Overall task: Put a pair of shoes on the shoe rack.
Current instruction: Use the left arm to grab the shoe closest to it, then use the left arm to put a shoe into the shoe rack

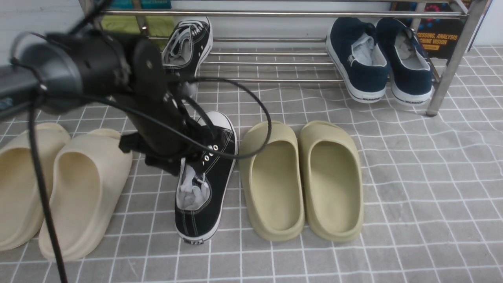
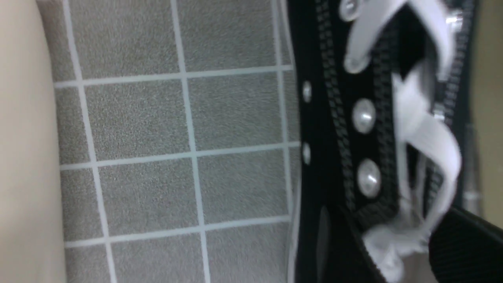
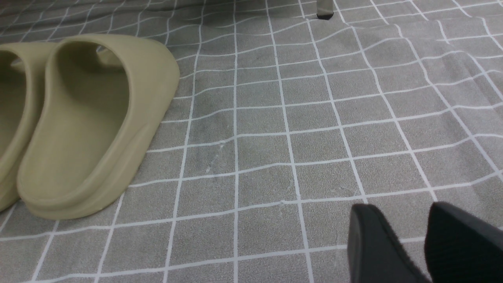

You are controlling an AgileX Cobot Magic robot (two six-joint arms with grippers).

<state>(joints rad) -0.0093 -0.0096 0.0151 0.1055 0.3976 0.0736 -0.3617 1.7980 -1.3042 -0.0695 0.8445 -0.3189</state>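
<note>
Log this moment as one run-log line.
left gripper: at floor sneaker laces, grip unclear | right gripper: open, empty | other sneaker: on rack

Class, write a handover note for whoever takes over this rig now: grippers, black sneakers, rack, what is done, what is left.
Left gripper: jaws apart over the floor sneaker's laces, no grip seen.
Right gripper: open, empty, above the mat.
Done: one black sneaker lies on the shoe rack, left end.
To do: grasp the floor sneaker, set it beside its mate.
</note>
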